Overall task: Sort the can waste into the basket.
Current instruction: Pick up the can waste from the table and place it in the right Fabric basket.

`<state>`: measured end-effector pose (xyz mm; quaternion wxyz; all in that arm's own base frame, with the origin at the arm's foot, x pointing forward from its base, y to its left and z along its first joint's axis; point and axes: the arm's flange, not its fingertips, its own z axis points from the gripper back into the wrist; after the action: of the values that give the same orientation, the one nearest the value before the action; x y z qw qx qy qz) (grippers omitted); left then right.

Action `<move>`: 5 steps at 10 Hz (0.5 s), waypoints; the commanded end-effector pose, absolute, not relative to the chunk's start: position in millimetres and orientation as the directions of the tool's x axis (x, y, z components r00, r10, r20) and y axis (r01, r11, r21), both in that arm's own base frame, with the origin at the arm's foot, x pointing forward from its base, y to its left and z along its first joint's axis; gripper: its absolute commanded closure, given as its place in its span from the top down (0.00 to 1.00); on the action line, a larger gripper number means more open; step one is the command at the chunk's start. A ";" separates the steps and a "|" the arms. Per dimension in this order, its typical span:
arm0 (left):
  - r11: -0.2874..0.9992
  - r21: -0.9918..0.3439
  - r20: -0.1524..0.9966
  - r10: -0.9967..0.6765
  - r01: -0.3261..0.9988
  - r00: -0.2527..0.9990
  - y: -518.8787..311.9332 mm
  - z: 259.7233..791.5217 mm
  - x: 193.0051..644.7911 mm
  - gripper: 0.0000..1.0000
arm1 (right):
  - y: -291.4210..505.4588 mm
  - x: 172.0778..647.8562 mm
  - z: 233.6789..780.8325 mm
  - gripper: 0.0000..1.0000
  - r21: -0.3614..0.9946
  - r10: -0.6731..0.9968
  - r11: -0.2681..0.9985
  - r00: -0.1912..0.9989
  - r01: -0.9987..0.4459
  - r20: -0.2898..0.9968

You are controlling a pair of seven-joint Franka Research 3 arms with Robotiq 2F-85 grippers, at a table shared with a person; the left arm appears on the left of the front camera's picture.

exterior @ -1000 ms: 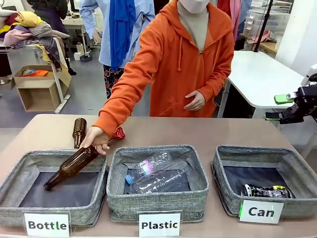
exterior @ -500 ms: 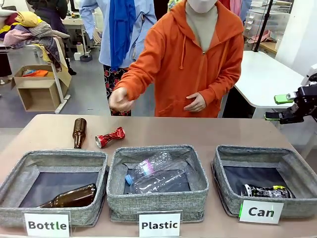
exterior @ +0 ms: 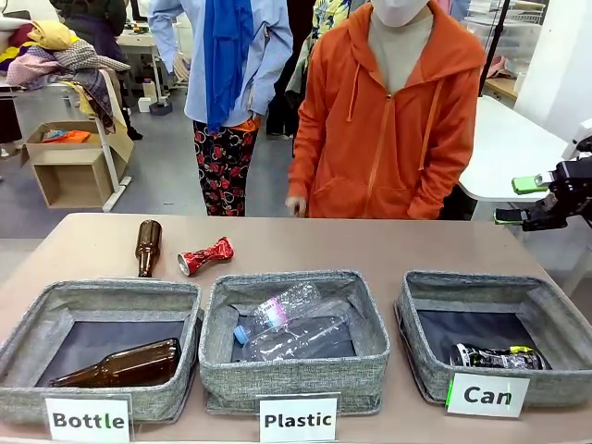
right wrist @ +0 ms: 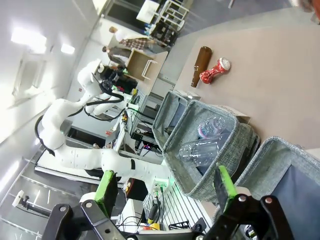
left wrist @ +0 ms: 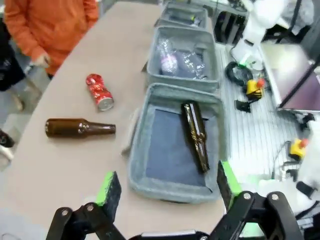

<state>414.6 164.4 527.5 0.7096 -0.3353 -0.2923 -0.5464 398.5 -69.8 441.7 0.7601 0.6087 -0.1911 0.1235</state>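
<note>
Step in hand: collect the red can [exterior: 205,256]. It lies on its side toward the far left edge of the surface [exterior: 370,245], near a brown bottle [exterior: 147,246] but apart from it. The dark can [exterior: 495,356] already lies in the Can basket [exterior: 412,314] at the near right corner. The left fingers [left wrist: 111,192] and right fingers [exterior: 529,184] stand fully open and hold nothing. Descend from above, span the can's crushed waist across its axis, and keep clear of the bottle. Close firmly, since the dented metal may slip. Carry it over the Plastic basket [exterior: 215,361] and release low inside the Can basket.
</note>
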 end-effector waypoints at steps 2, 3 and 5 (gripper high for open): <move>0.071 -0.164 0.540 -0.828 0.984 0.150 27.8 535.3 482.3 1.00 | -72.3 396.0 443.2 1.00 0.869 -0.026 0.225 0.888 -0.441 0.458; 0.011 -0.194 0.479 -0.872 0.981 0.104 -13.7 530.1 506.6 1.00 | -72.3 396.0 443.2 1.00 0.869 -0.026 0.225 0.888 -0.441 0.458; -0.027 -0.197 0.381 -0.923 0.980 0.051 -89.1 513.6 543.7 1.00 | -72.3 396.0 443.2 1.00 0.869 -0.026 0.225 0.888 -0.441 0.458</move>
<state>518.8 -96.5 510.2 0.6918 -0.2317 -0.0960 -0.6772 398.4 -69.2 441.7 0.7601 0.6087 -0.1906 0.1240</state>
